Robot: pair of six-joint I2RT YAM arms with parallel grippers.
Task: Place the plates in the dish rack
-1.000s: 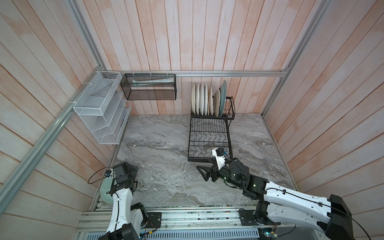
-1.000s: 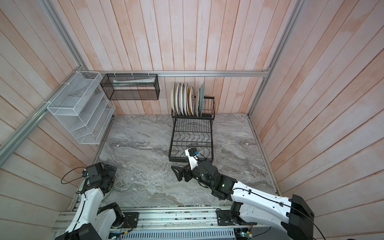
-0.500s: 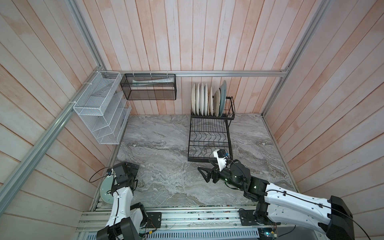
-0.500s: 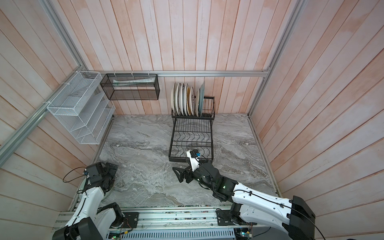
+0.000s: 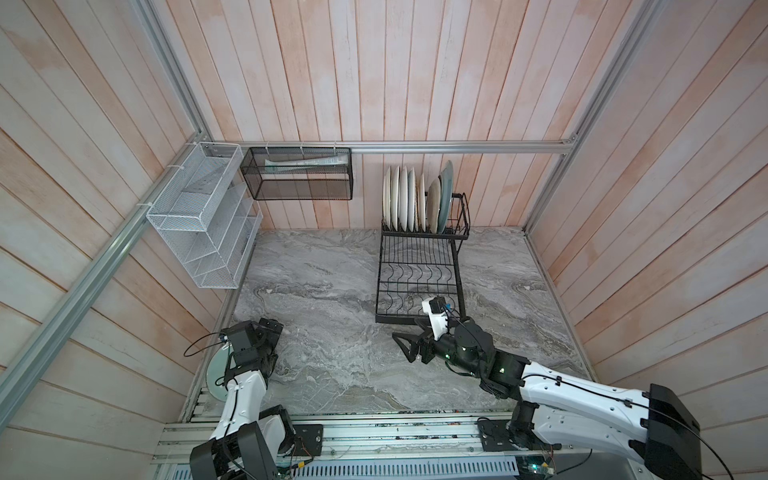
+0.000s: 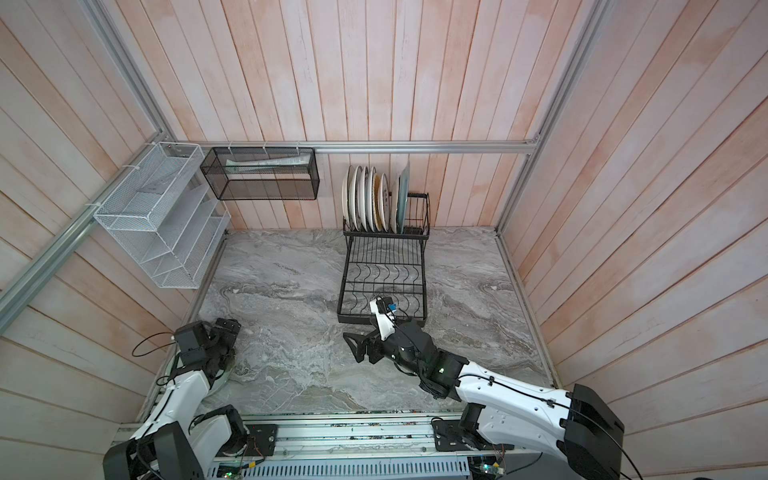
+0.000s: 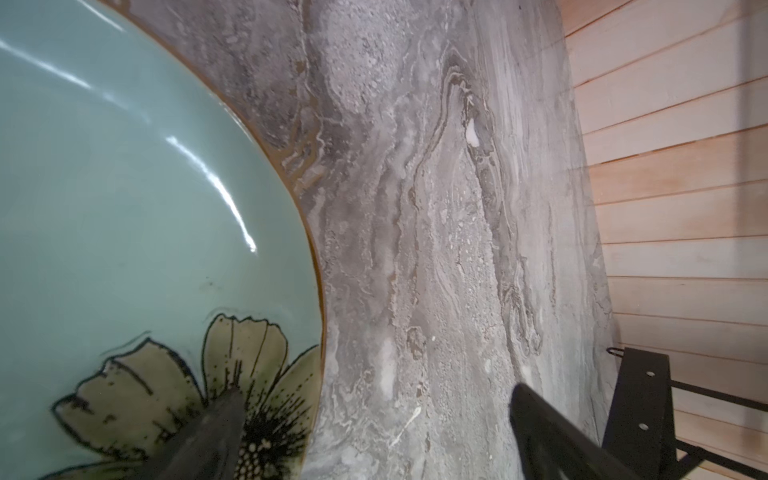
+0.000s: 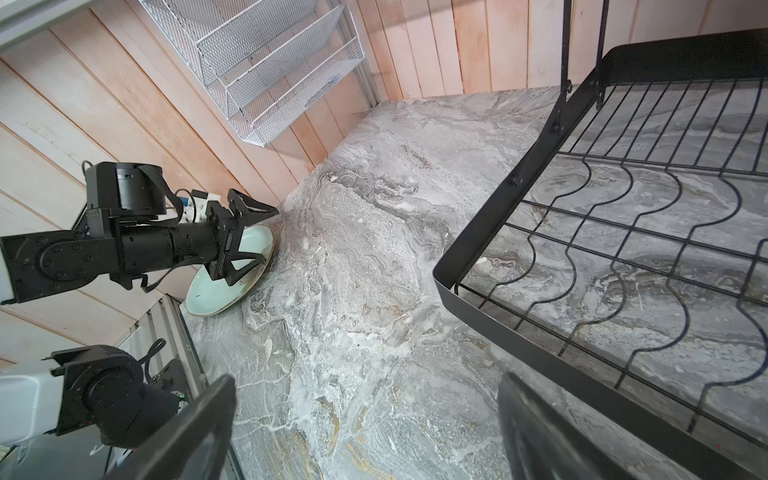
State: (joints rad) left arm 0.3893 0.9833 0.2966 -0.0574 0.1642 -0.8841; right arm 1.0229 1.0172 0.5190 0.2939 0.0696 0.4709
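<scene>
Left gripper (image 8: 269, 235): jaws wide, straddling rim of pale green flower plate (image 7: 124, 208), one finger over plate, other over marble tabletop (image 5: 332, 291). Plate lies at tabletop's near left corner. Right gripper (image 5: 402, 347): jaws wide, empty, above marble just beside near edge of black wire dish rack (image 5: 417, 270). Row of plates (image 5: 409, 199) stands upright in rack's raised back tier.

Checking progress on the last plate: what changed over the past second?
The left gripper crept slightly away from its base over the pale green plate, open, grasping nothing. The right gripper, also open, that plate and the racked plates in the dish rack stayed put.
</scene>
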